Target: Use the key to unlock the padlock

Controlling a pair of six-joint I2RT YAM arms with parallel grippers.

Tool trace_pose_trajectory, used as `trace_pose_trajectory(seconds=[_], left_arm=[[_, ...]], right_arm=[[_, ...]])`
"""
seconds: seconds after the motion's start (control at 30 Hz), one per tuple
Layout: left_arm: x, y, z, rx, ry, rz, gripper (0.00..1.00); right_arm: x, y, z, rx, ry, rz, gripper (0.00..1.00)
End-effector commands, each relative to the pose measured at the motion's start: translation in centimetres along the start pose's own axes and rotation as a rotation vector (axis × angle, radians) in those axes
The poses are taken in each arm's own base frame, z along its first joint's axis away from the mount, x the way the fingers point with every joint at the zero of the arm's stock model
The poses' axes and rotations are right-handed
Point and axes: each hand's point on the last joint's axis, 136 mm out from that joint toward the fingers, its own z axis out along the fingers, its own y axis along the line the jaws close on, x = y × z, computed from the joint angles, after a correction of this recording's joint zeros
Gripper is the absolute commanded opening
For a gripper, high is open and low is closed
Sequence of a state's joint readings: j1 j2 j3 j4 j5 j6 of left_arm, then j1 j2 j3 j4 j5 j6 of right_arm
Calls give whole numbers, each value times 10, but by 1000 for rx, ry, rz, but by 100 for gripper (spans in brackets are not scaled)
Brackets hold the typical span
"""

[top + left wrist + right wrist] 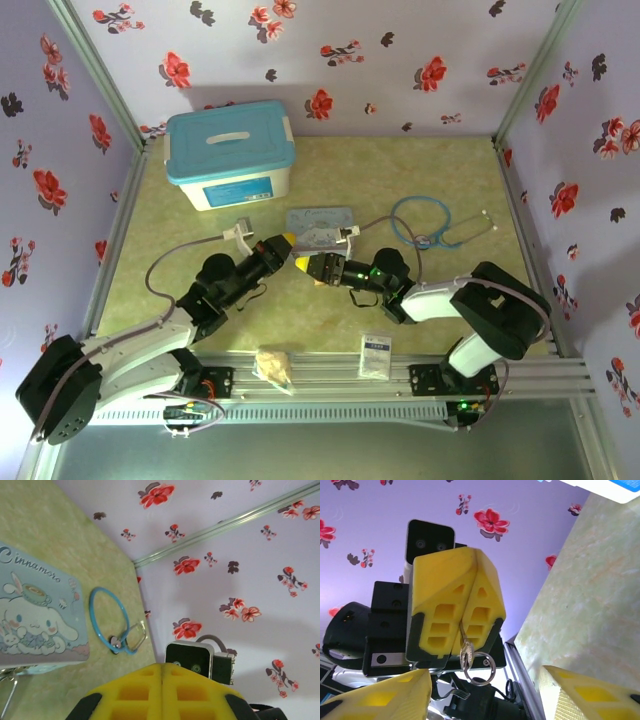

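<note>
Two sets of jaws faced each other tip to tip, just beside the pale blue tin (320,222). My left gripper (287,241) was clamped tight, and the key (466,653) dangled from between its closed tips, a silvery ring (481,673) hanging under it. My right gripper (306,268) stood spread wide near the key, its fingers (385,697) holding nothing.

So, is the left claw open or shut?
Shut: the left claw's yellow fingers press together, pinching a tiny brass key with a silvery ring dangling.
</note>
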State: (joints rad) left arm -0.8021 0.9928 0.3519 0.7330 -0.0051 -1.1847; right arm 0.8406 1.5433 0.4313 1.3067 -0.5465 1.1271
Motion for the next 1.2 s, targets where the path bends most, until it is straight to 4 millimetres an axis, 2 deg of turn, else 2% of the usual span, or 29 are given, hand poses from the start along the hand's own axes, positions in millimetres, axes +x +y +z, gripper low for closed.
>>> trace_pose_trajectory(seconds=[0.0, 0.23, 0.37, 0.47, 0.83, 1.17], left_arm=[[-14, -14, -3, 59, -66, -10, 0], [-17, -16, -8, 64, -74, -1, 0], [-16, -15, -7, 64, -75, -6, 0], [-16, -14, -7, 72, -81, -15, 0], [-15, -13, -4, 82, -81, -32, 0], [-12, -5, -4, 56, -70, -43, 0]], right_arm=[[-11, 32, 2, -101, -31, -49, 59], [-15, 35, 11, -120, -16, -45, 55], [-15, 38, 13, -129, -14, -49, 44], [-15, 36, 12, -122, -15, -45, 40], [-11, 35, 16, -123, -3, -42, 36], [-12, 29, 9, -96, -35, -50, 18]])
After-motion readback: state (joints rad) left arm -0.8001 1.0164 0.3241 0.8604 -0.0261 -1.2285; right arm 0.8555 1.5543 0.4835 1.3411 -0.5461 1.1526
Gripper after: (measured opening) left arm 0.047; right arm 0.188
